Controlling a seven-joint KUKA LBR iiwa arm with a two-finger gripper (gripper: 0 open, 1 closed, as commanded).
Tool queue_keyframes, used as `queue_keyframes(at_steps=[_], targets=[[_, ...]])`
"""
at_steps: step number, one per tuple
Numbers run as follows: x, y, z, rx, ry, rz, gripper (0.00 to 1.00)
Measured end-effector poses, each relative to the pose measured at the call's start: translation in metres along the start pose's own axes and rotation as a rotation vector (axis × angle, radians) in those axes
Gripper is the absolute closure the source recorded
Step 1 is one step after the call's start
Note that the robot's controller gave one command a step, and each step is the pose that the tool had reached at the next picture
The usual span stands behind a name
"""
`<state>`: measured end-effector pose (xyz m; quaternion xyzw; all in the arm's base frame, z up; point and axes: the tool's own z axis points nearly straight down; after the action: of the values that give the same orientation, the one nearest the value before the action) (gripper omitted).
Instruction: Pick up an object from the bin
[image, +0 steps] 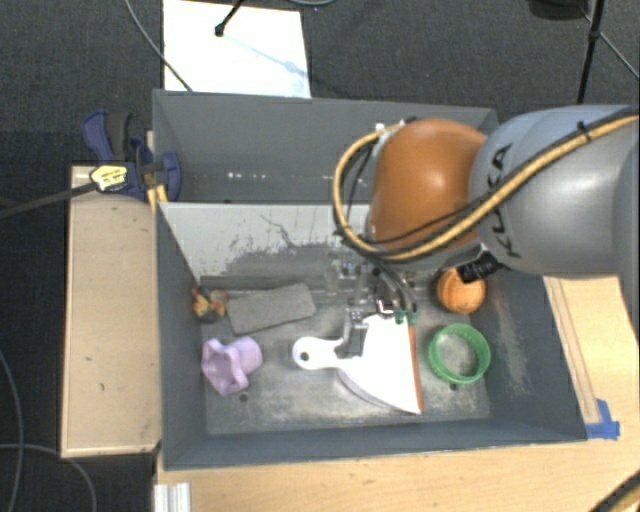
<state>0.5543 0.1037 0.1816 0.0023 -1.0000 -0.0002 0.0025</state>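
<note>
Claw (355, 338) of the arm (570, 200), seen from above, low over the middle of the grey bin (300, 140). It hangs beneath the rounded orange wrist cover (425, 180), around which a yellow-and-black cable (343, 190) loops. Whether the claw stands apart or together cannot be told, as its tip is dark against the metal parts above it.

Directly under the tip lies a white scoop-like thing (385, 372). It has a flat fan-shaped blade with an orange strip along its right edge and a short rounded handle (312, 353) pointing left. The claw's tip meets this thing where the handle joins the blade, and contact cannot be confirmed. The blade spreads from there toward the near wall and to the right, and the handle lies just left of the tip.

Other contents, all on the bin floor:
- A green ring (459, 354) lies just right of the blade.
- An orange ball (460, 291) sits behind the ring, partly beneath the wrist.
- A flat grey block (270, 307) lies left of the claw, slightly tilted.
- A small brown piece (206, 302) sits at the block's left end.
- A crumpled purple thing (232, 363) lies in the near left part, well apart from the claw.
</note>
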Motion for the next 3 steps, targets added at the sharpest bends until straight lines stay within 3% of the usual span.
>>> queue_keyframes(at_steps=[1,2,3], targets=[[-0.002,-0.001,-0.005,-0.001,-0.008,0.003,0.00],[0.009,-0.023,0.111,-0.001,-0.007,0.161,1.00],[0.009,-0.023,0.111,-0.001,-0.008,0.163,0.00]])
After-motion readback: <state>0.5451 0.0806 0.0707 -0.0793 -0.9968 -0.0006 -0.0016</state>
